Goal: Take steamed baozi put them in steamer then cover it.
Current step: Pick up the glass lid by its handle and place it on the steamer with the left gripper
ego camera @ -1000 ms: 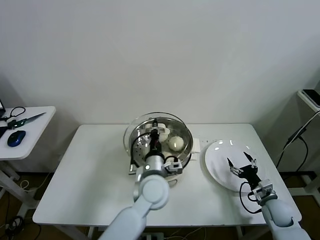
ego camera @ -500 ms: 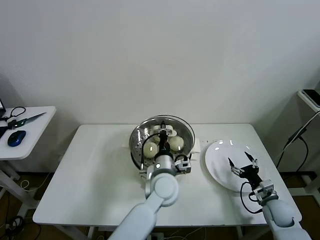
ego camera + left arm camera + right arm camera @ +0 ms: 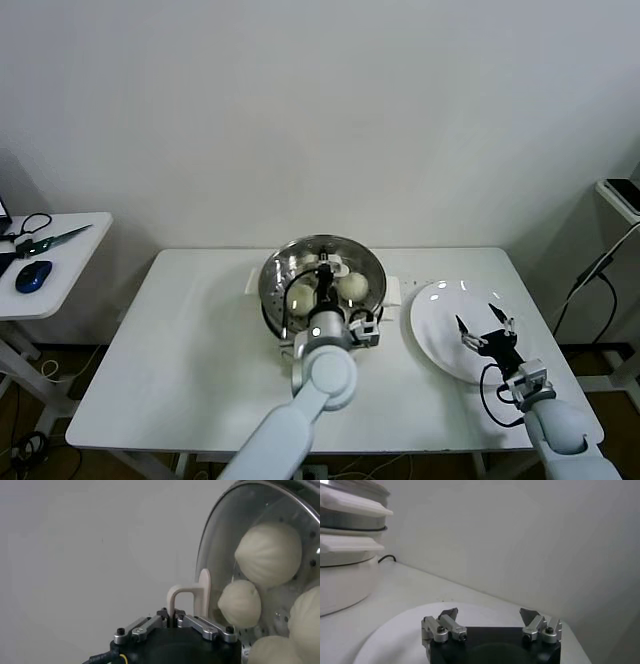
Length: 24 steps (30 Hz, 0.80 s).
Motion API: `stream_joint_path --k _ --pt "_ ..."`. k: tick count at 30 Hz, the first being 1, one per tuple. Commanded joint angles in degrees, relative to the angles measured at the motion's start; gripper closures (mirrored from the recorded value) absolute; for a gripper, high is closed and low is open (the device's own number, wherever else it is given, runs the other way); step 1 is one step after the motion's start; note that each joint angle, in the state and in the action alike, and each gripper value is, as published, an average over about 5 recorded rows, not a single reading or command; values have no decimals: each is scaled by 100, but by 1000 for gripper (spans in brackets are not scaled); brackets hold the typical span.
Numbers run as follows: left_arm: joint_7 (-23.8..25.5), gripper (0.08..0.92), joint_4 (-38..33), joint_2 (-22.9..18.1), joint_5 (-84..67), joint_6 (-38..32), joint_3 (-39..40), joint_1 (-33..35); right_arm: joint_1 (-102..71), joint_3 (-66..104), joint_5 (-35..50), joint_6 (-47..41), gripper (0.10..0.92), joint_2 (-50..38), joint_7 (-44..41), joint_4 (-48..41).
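Observation:
The steamer [image 3: 275, 300] stands at the table's middle back, with the glass cover [image 3: 365, 262] lying on top of it. My left gripper [image 3: 326, 264] is shut on the cover's cream handle [image 3: 187, 596] above the pot's centre. Through the glass several steamed baozi [image 3: 267, 552] lie on the perforated tray; they also show in the head view [image 3: 351, 286]. My right gripper [image 3: 482, 326] hovers open and empty over the white plate [image 3: 435, 335]; its jaws [image 3: 490, 622] stand wide apart.
The steamer's white base [image 3: 340, 577] shows to one side in the right wrist view. A side table [image 3: 60, 262] at far left holds a blue mouse [image 3: 32, 276] and scissors. A cable hangs at the right edge [image 3: 590, 275].
My left gripper has carried the cover from tilted and left of centre to flat over the steamer. The right arm has not moved.

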Motion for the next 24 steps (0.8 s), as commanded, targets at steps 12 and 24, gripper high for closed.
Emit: stream_joint_path --k 12,24 --pt "-24 853 159 16 -57 283 102 -80 -23 73 -26 32 203 36 -42 2" --pt "36 853 77 88 -168 283 40 -36 -36 84 -74 37 203 70 -59 6"
